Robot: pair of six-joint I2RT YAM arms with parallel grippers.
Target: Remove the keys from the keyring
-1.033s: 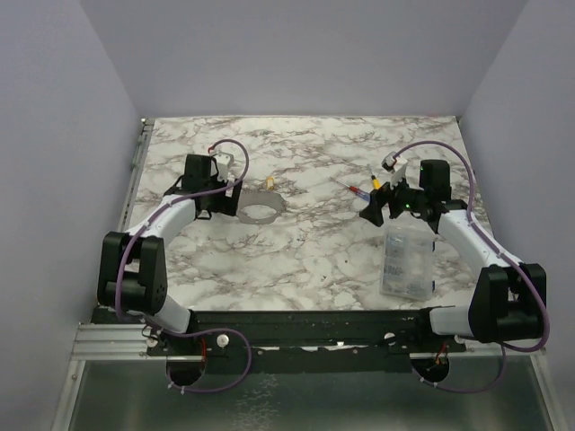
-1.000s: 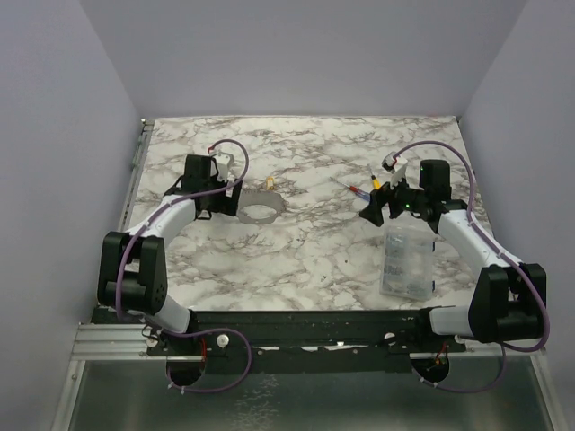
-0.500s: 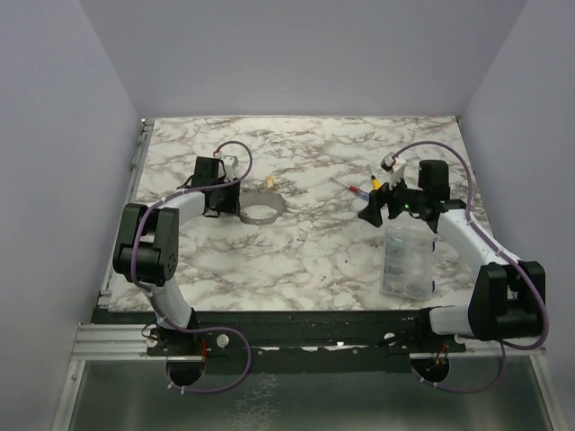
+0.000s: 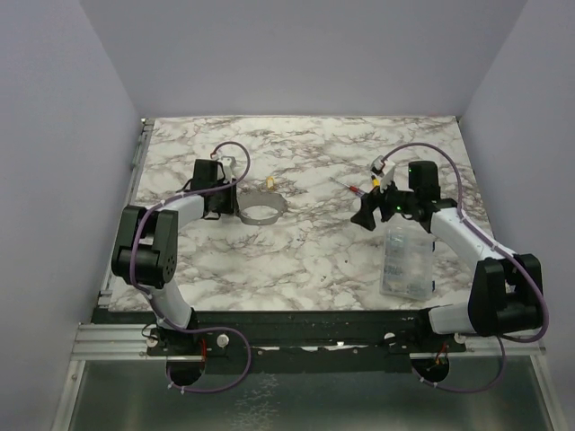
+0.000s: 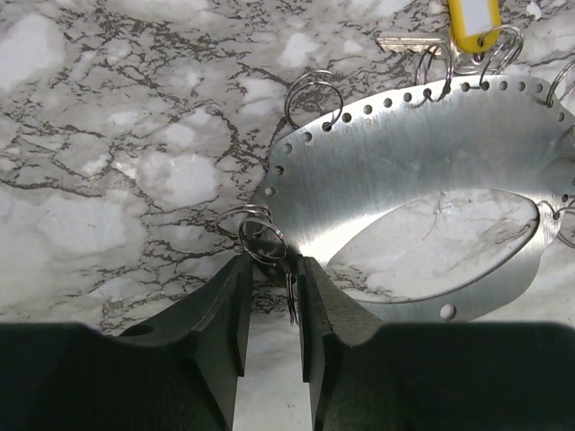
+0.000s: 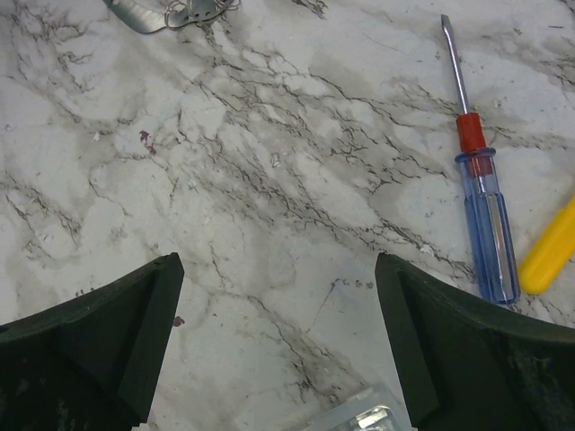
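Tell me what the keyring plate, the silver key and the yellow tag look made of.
Keyring: sheet metal, likely steel or aluminium, with a brushed grey sheen and punched holes along its edge.
Key: metal, dull and silvery, with a flat blade.
Yellow tag: probably plastic, glossy and evenly coloured, with a white insert that may be paper.

Here's the left arm (image 4: pixel 175 208): glossy white tubular links, chunky black joint housings, and a thin purple cable (image 4: pixel 229 148) curling off it. The right arm (image 4: pixel 458 235) is its twin, with the same white shells, the same black blocks at the joints, its own purple lead arching over it and a small green light (image 4: pixel 396 210) glowing by the wrist. Up close now: the left gripper (image 5: pixel 272 287) has matte black wedge-shaped fingers (image 5: pixel 216 332) with flat inner faces. The right gripper (image 6: pixel 278 265) is the same matte black, broad and angular, and faintly grainy.
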